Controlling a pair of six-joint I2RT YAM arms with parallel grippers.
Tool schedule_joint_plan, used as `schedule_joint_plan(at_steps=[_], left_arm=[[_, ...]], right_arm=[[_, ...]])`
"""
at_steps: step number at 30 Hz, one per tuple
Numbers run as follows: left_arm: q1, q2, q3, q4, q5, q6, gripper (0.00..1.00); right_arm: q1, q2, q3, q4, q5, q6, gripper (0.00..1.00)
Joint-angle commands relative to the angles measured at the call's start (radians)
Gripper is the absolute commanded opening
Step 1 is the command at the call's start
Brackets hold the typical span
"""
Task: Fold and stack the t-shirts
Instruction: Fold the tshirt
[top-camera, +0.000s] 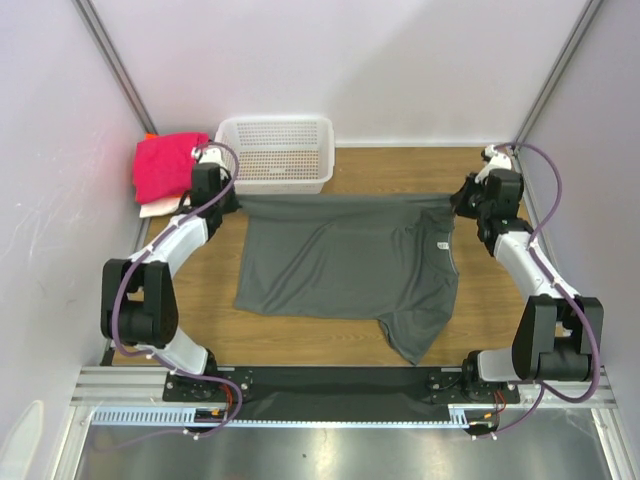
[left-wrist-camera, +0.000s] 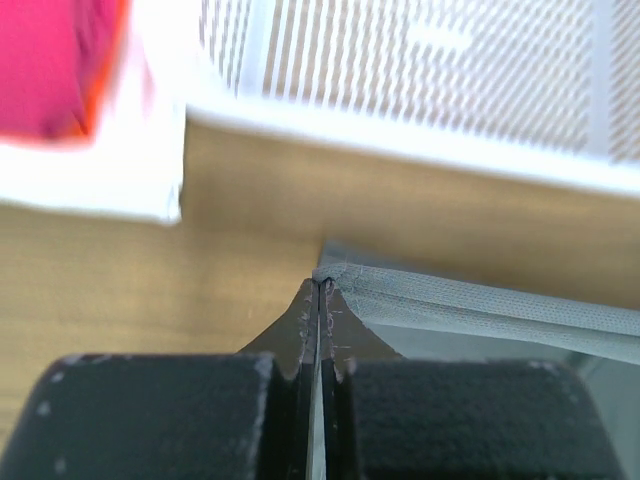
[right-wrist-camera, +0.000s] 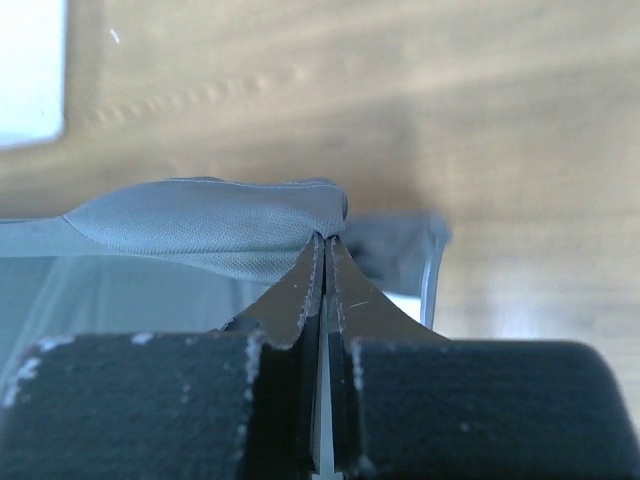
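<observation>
I've got two arms in view and both are out at the far side of the table (top-camera: 300, 345). One dark grey t-shirt (top-camera: 345, 265) lies spread across the middle of the wood, neck to my right, with its one small neck label (top-camera: 441, 243) showing pale. One sleeve (top-camera: 415, 335) trails toward the near edge. The left gripper (top-camera: 222, 203) is at the shirt's far left corner. On the left wrist camera its fingers (left-wrist-camera: 300, 330) are pressed together with the stitched hem pinched between the tips. The right gripper (top-camera: 463, 203) is at the far right corner, and on the right wrist camera it is likewise clamped tight on a bunched fold of the grey cloth. The far edge runs in a near-straight line between the two pinches. That edge is off the wood. One white mesh basket (top-camera: 275, 152) sits behind the shirt against the back wall. In the far left corner is one pile showing three colours: a magenta-pink shirt (top-camera: 165, 165) on top, a white shirt (top-camera: 157, 208) under it, and just a sliver of an orange shirt (top-camera: 150, 136) at the back.
</observation>
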Motion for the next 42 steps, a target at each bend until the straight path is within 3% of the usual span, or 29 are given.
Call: schedule_joint_plan(at_steps=[1,20,28,34,42], left_arm=[[0.02,-0.057,0.078,0.067,-0.014,0.038,0.0],[0.02,0.028,0.182,0.138,-0.015,0.153,0.0],[0.02,0.028,0.154,0.136,-0.001,0.131,0.0],[0.02,-0.112,0.13,0.124,0.002,0.122,0.0],[0.02,-0.438,0.059,0.081,-0.012,0.16,0.0]], right_arm=[[-0.004,0.028,0.083,0.047,0.026,-0.049,0.0],[-0.012,0.218,0.244,0.093,-0.021,-0.088,0.0],[-0.012,0.213,0.241,0.087,-0.027,-0.059,0.0],[-0.012,0.07,0.272,0.035,-0.029,-0.052,0.0],[-0.012,-0.184,0.307,-0.103,0.012,-0.112,0.0]])
